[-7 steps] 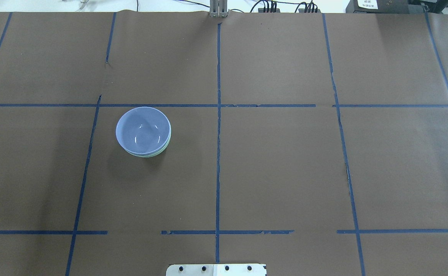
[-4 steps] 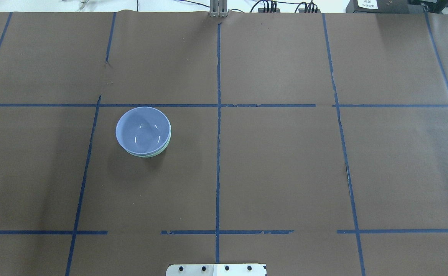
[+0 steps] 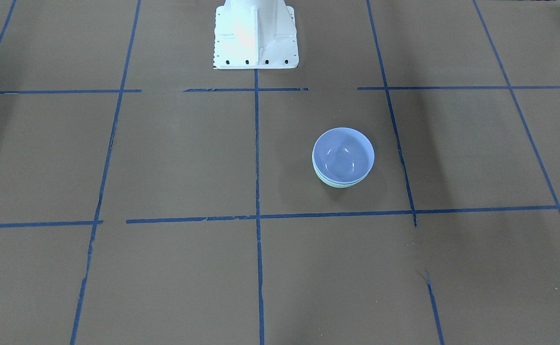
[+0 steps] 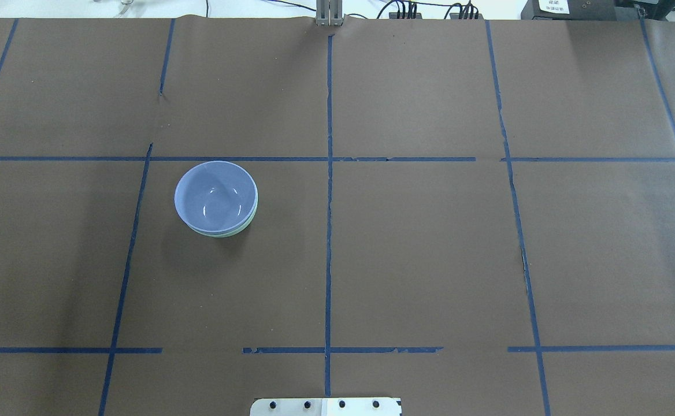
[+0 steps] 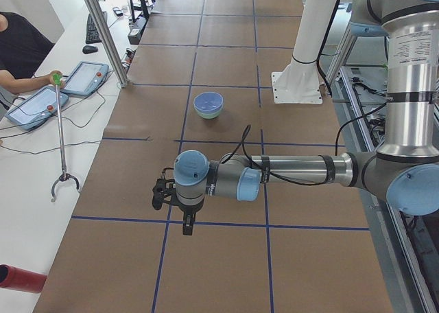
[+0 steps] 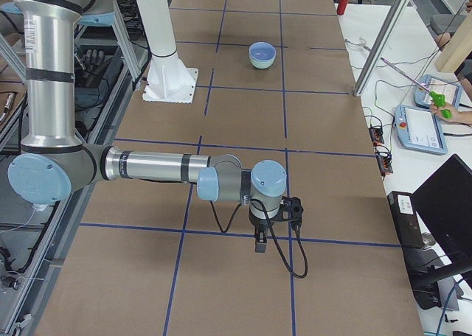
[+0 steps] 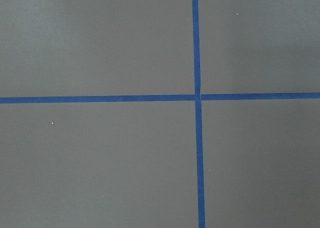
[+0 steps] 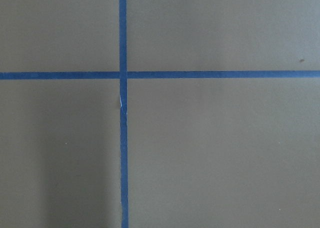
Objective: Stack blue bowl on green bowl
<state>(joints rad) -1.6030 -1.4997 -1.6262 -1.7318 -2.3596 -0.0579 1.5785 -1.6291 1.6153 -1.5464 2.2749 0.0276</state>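
Note:
The blue bowl (image 4: 215, 196) sits nested inside the green bowl (image 4: 234, 231) on the brown table, left of centre in the overhead view. Only a thin green rim shows under it. The stack also shows in the front view, blue bowl (image 3: 343, 154) in green bowl (image 3: 336, 184), and in the exterior left view (image 5: 208, 102). My left gripper (image 5: 185, 224) hangs over the table's near end in the exterior left view, far from the bowls. My right gripper (image 6: 259, 244) hangs likewise in the exterior right view. I cannot tell whether either is open. Both wrist views show only paper and tape.
Blue tape lines (image 4: 328, 190) grid the brown paper. The white stand is at the table's edge. An operator with tablets (image 5: 41, 100) and a grabber stick (image 5: 62, 141) is beside the table. A metal post (image 6: 380, 45) stands at the far side.

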